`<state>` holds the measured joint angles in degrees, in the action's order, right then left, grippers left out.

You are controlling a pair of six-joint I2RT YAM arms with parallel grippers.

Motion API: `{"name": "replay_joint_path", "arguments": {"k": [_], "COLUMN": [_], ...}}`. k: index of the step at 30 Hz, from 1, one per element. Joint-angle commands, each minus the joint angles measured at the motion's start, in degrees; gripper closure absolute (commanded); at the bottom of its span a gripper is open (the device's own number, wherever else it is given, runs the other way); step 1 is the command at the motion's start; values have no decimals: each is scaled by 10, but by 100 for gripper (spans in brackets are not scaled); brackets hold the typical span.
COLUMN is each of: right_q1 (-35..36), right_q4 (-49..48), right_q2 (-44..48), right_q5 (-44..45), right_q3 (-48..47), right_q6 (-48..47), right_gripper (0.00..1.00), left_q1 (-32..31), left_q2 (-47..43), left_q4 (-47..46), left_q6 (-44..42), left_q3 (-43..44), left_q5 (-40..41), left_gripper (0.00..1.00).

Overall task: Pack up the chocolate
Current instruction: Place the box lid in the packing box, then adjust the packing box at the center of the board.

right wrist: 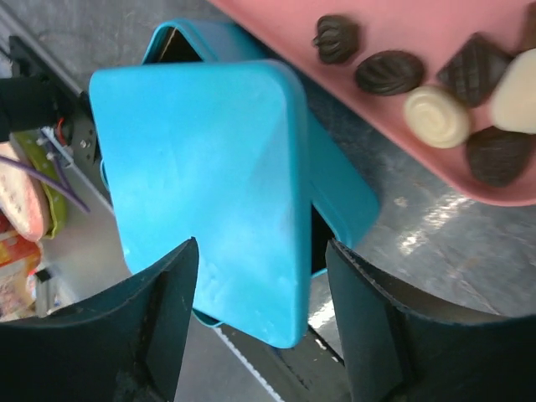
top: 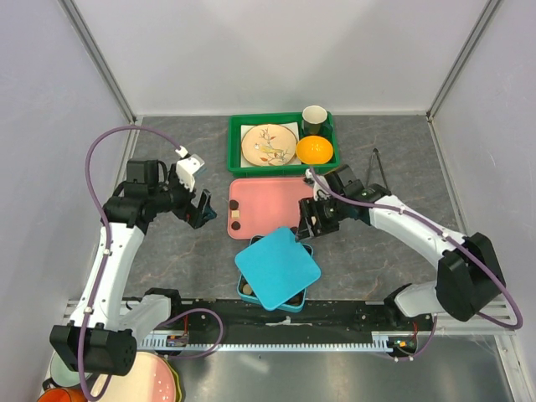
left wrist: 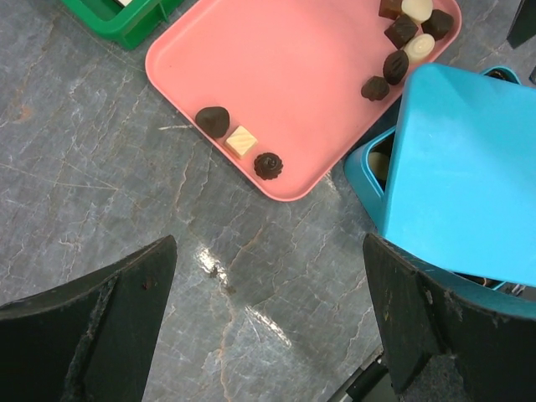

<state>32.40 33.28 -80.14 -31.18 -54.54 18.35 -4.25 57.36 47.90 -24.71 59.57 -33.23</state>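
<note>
The chocolate lies on a pink tray [top: 272, 197]. Three pieces, a dark one [left wrist: 213, 121], a cream square [left wrist: 242, 141] and a dark round one [left wrist: 269, 165], sit near its left front edge. A cluster [right wrist: 435, 117] of dark and white pieces sits at its right front corner. A blue lid [top: 278, 268] rests askew on a teal box [left wrist: 365, 170], leaving a gap at the corners. My right gripper [right wrist: 261, 247] hangs open just above the lid's corner, not touching it. My left gripper [left wrist: 268, 251] is wide open over bare table, left of the tray.
A green tray [top: 237, 134] at the back holds a patterned plate [top: 268, 144], an orange [top: 314, 150] and a dark cup [top: 315, 119]. Black tongs [top: 377, 167] lie to the right. Stacked dishes [top: 151, 381] sit below the table's near left edge.
</note>
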Motion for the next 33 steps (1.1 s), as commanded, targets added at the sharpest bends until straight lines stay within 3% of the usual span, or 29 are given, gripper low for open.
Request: {"name": "replay_joint_path", "arguments": {"k": [1,4,5,7,8,9,21,28,33], "right_q1": [-22,-51,-61,-62,-62,-62,-53,-13,-11], "right_q4": [45,54,52,49,41,37,-122,-299,-370], "right_q2": [31,45,54,66,82,91,164,110,40], "right_q5": [66,77,79,85,100,112,115,106,107], "right_q3": [-28,-18,-13,11,22,47,262,312,314], "right_q6": [-15,-13,-9,1,20,32,204,302,327], "right_gripper": [33,48,61,75,93,100,100,100,100], "left_q1": [0,1,0,0,0,0,-8,-14,-15], "left_q2": [-10,-12,-13,-15,-16,-16,13,21,29], "left_q4": [-2,-1,1,1,2,3,-9,-20,-42], "left_q6": [-23,-29,-31,-41,-46,-51,-119,-112,-117], "left_q3": [-9,-18,-22,-35,-42,-56,-118,-126,-144], "left_q5": [-11,-10,-10,-11,-13,-15,-29,-32,-25], "left_gripper": [1,1,1,1,1,1,1,1,1]}}
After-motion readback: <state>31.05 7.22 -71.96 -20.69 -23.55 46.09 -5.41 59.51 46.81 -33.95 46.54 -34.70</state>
